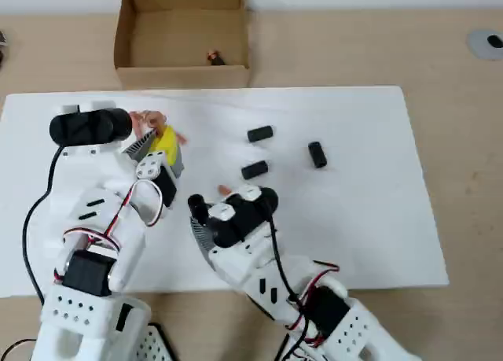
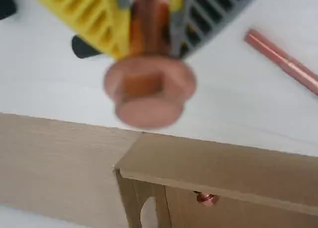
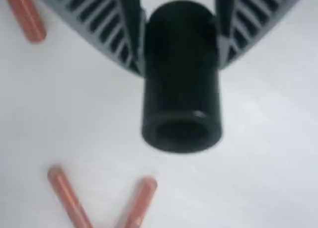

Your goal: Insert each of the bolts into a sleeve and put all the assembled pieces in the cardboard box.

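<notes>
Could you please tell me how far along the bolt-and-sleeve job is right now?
One piece lies in the cardboard box. The left gripper holds a bolt, the right gripper a sleeve, not yet joined. Three loose sleeves and some loose bolts are left on the mat.

The cardboard box (image 1: 182, 76) stands open-topped behind its near wall, three loose sleeves (image 1: 254, 170) obstruct the middle of the white sheet (image 1: 377, 235) on the bench (image 1: 464, 141), the left arm (image 1: 98, 219) crowds the near left and the right arm the near middle, and passage lies over the sheet's right portion.
</notes>
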Controlling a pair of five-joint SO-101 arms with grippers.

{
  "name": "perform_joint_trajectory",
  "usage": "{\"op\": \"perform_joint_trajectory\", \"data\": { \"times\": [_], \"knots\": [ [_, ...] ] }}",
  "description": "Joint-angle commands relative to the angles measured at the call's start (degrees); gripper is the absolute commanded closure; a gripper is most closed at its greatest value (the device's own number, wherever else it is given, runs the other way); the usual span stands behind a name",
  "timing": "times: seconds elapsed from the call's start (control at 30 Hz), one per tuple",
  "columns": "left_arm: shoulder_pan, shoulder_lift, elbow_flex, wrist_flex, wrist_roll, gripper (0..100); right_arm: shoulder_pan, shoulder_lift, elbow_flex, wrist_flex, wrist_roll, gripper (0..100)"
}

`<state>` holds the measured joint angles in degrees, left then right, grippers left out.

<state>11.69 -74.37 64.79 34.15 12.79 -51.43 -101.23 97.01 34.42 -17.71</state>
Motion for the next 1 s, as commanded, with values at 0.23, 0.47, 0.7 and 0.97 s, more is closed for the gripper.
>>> {"op": "perform_joint_trajectory", "data": {
  "times": [0.23,0.47,0.7,0.97],
  "knots": [
    [1.5,-13.8,-2.6,7.9,0.3,99,-0.7,-0.8,0.1,0.2,-0.8,98.8],
    [7.2,-19.8,3.7,9.5,-2.6,99,-0.7,-0.8,0.1,0.2,-0.5,98.8],
    [8.2,-23.1,8.7,8.8,-5.2,99,-0.7,-0.9,0.1,0.2,-0.4,98.8],
    [8.2,-24.0,16.0,4.3,-5.7,99,-0.7,-1.4,0.1,-0.1,-0.4,98.8]
  ]
}}
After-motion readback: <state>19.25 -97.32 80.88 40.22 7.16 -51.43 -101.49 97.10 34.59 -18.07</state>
